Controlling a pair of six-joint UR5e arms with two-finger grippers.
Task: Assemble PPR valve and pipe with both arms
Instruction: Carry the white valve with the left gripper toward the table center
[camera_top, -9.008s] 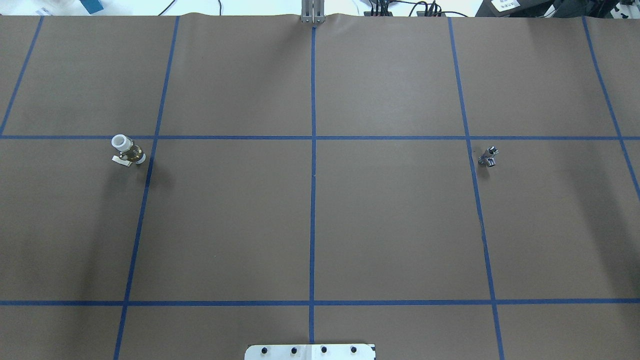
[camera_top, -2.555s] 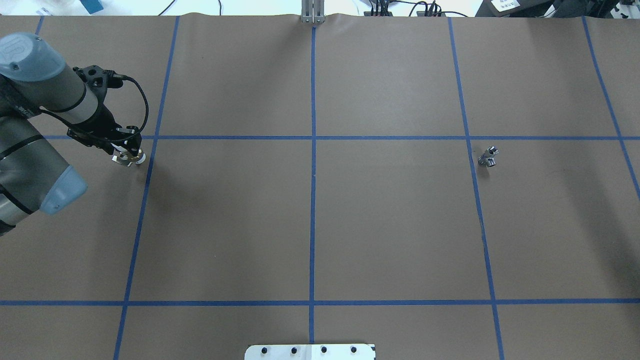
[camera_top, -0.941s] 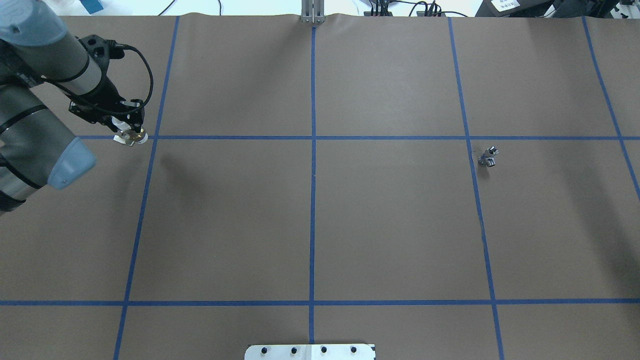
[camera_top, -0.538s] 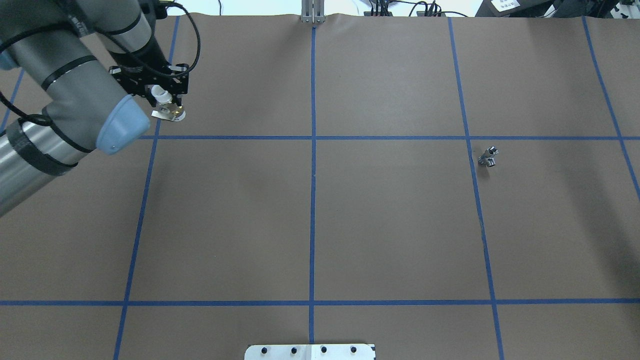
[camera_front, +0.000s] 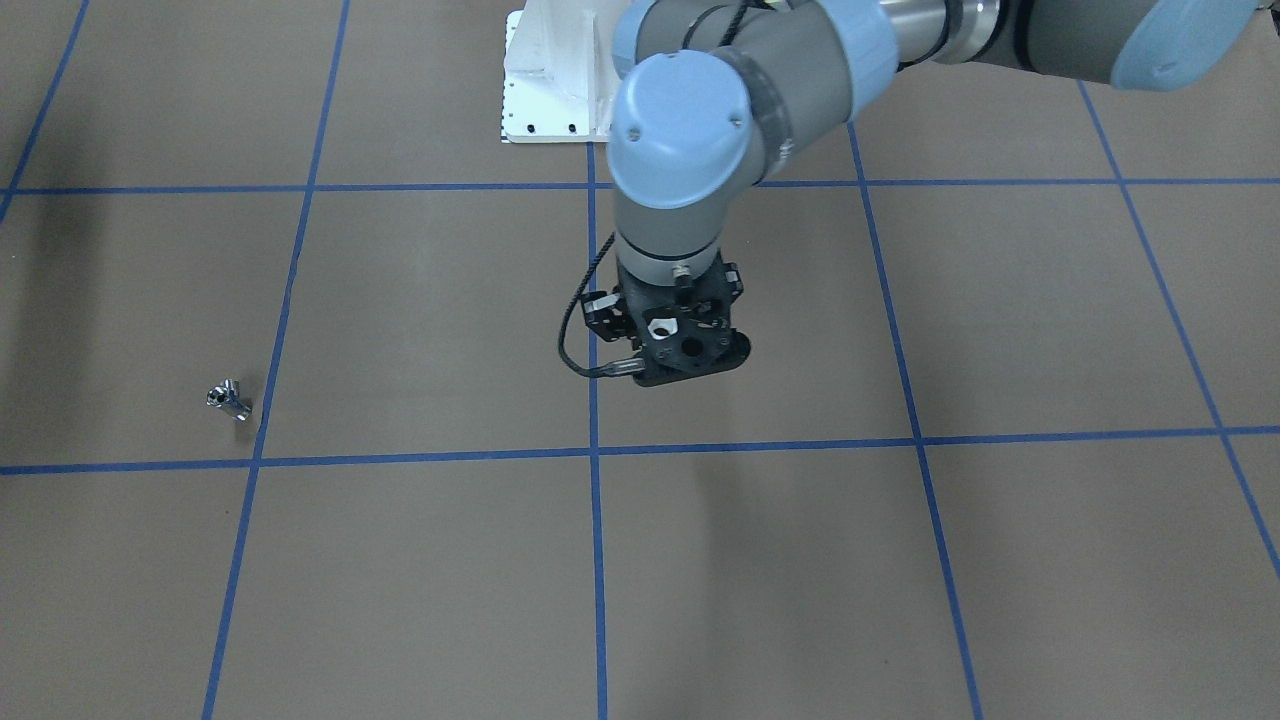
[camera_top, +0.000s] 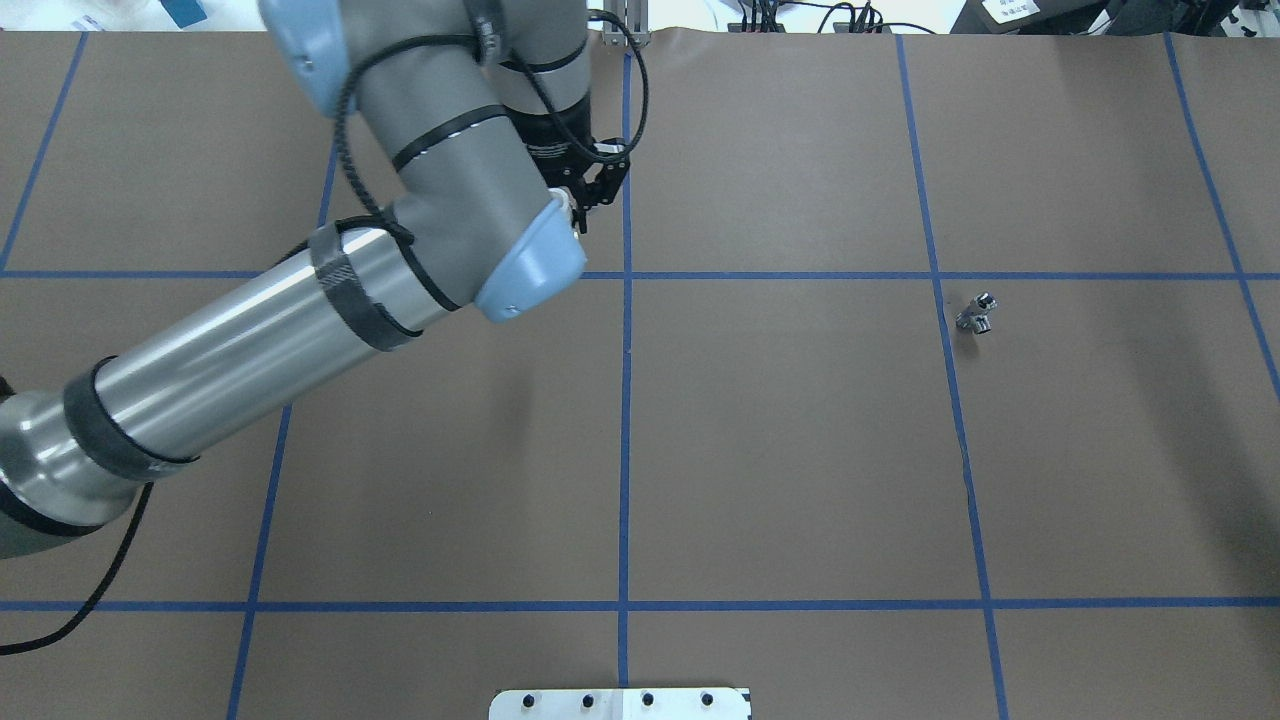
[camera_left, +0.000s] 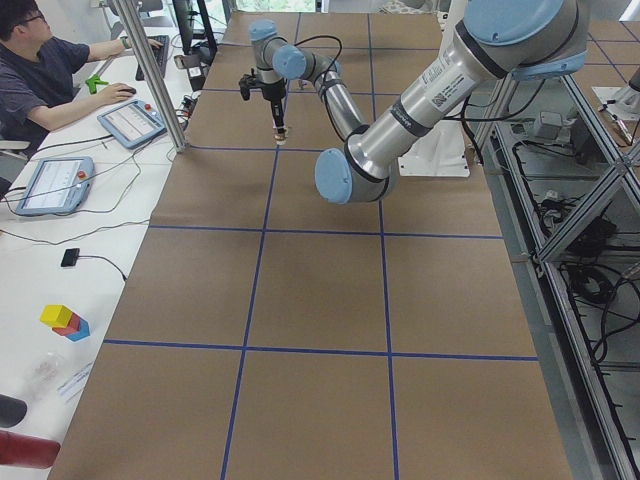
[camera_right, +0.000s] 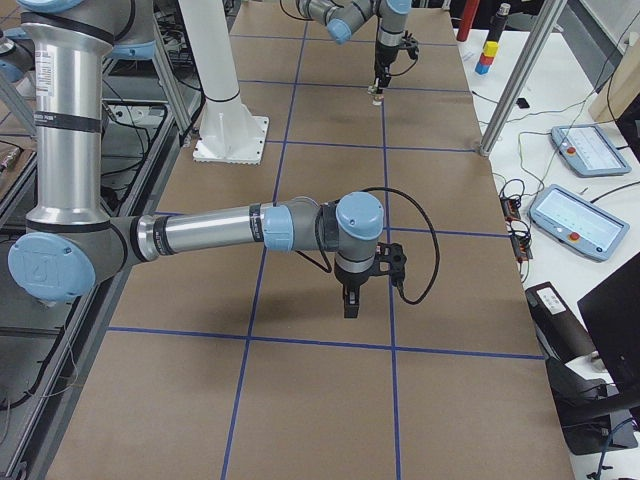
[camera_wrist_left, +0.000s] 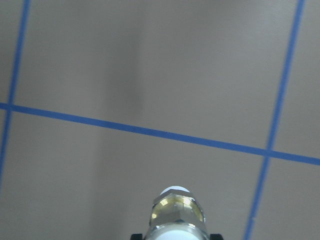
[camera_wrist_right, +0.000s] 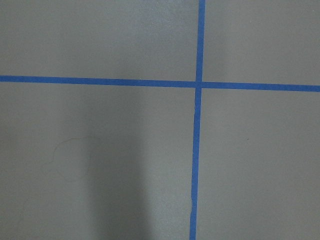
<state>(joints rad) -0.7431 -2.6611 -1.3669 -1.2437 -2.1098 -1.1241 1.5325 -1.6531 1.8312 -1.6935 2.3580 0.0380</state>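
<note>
My left gripper (camera_top: 583, 205) is shut on the PPR valve (camera_wrist_left: 177, 212) and holds it above the table beside the centre tape line, toward the far side. The left wrist view shows the valve's brass middle and white end between the fingers. In the overhead view my own arm hides most of the valve. The pipe (camera_top: 977, 314) lies alone on the paper at the right, and also shows in the front-facing view (camera_front: 228, 400). My right gripper (camera_right: 350, 305) shows only in the exterior right view, pointing down above the table. I cannot tell whether it is open or shut.
Brown paper with a blue tape grid (camera_top: 625, 400) covers the table. The white bolted pedestal (camera_top: 620, 703) stands at the near edge. A metal post (camera_top: 625, 25) stands at the far edge. An operator (camera_left: 45, 65) sits at a side desk with tablets.
My left arm came in, took the valve at the left of the table, lifted it and carried it rightward to the centre line. The pipe has not moved.
</note>
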